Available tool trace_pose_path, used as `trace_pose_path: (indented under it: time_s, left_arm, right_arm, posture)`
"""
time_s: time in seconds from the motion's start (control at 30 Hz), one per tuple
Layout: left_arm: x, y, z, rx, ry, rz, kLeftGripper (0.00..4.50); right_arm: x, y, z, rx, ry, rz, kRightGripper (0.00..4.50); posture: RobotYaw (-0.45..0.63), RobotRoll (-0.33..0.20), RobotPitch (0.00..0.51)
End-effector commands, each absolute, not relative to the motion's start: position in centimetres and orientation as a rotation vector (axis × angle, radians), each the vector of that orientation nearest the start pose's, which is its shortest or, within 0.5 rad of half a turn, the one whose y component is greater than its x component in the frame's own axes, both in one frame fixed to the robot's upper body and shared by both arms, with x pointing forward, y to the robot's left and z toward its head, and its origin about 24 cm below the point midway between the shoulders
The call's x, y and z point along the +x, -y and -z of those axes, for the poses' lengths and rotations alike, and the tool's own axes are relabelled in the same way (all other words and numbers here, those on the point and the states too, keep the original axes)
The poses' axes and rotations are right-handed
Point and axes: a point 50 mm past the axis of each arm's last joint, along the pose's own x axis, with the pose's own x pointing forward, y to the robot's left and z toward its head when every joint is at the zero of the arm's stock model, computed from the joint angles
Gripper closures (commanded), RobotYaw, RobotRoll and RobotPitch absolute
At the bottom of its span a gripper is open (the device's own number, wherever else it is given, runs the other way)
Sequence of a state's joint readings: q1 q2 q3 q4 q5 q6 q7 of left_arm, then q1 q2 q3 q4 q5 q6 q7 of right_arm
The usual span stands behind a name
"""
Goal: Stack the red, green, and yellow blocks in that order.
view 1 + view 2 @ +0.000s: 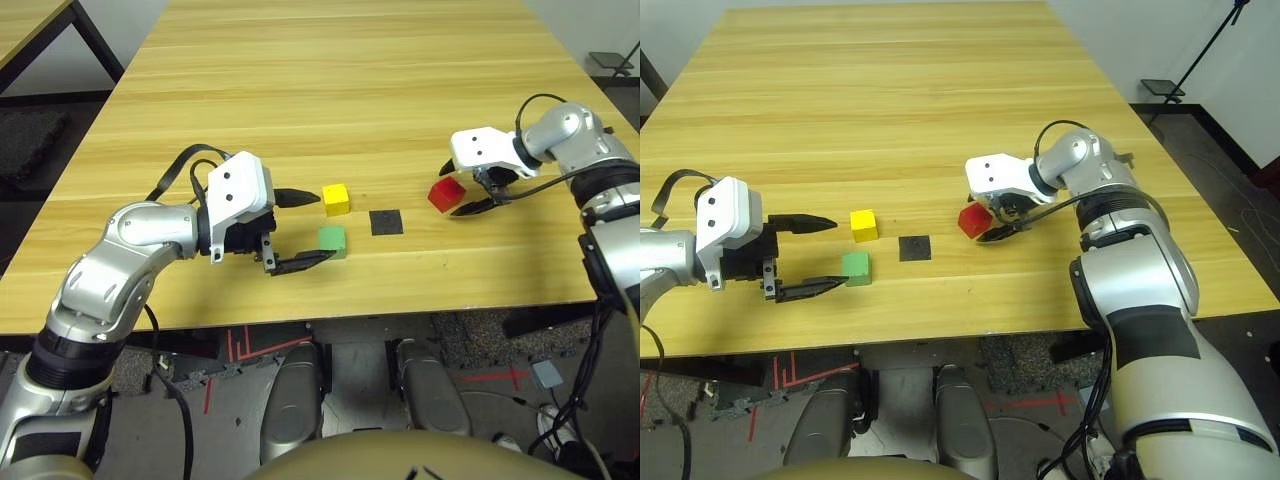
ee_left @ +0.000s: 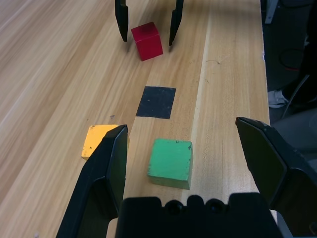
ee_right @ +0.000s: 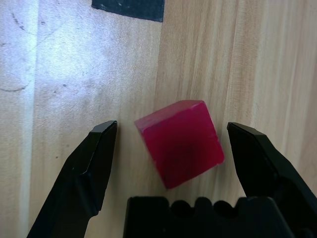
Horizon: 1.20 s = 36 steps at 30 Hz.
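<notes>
Sitting skewed between the right hand's (image 3: 171, 144) spread fingers, red block (image 3: 180, 143).

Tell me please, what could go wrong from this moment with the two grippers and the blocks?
The red block sits turned at an angle between the open right gripper; closing may twist or squeeze it out. The open left gripper straddles the green block, with one finger near the yellow block, which it may nudge.
</notes>
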<state>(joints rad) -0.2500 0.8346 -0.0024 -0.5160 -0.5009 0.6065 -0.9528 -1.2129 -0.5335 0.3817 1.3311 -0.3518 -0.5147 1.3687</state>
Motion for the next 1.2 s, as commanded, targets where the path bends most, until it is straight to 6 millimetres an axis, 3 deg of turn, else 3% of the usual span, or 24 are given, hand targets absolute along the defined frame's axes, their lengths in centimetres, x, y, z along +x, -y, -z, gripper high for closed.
trace_pose_path:
  time_s: [0.03,0.1,0.2,0.3,0.47,0.67,0.87,1.2]
  left_arm:
    - [23.0,-17.3,-17.9,0.431,-0.157,1.153,0.01]
    - [22.9,-17.3,-17.9,0.429,-0.156,1.150,0.00]
    - [22.9,-17.2,-18.0,0.425,-0.156,1.145,0.00]
    - [23.2,-16.9,-18.0,0.419,-0.152,1.146,0.00]
    - [23.7,-16.2,-18.1,0.410,-0.133,1.161,0.00]
    - [24.5,-15.8,-18.0,0.406,-0.130,1.170,0.00]
    - [25.5,-15.3,-17.9,0.407,-0.135,1.164,0.00]
    - [25.3,-15.1,-17.9,0.401,-0.143,1.123,0.00]
  right_arm:
    - [37.6,19.3,-15.3,-1.109,-0.514,-1.348,0.18]
    - [37.6,19.3,-15.2,-1.105,-0.515,-1.344,0.51]
    - [37.6,19.4,-15.4,-1.093,-0.507,-1.333,1.56]
    - [37.7,19.4,-16.7,-1.029,-0.448,-1.356,2.43]
    - [37.3,18.3,-18.0,-0.879,-0.374,-1.488,2.46]
    - [36.7,16.4,-17.8,-0.774,-0.358,-1.572,2.46]
    - [35.6,13.9,-17.1,-0.826,-0.430,-1.643,2.46]
    - [35.6,11.5,-15.8,-0.919,-0.547,-1.536,2.46]
  posture:
    - [0.48,-0.107,0.131]
    - [0.48,-0.107,0.130]
    - [0.47,-0.109,0.128]
    - [0.46,-0.113,0.128]
    - [0.43,-0.129,0.129]
    - [0.41,-0.141,0.127]
    - [0.43,-0.155,0.127]
    - [0.49,-0.178,0.145]
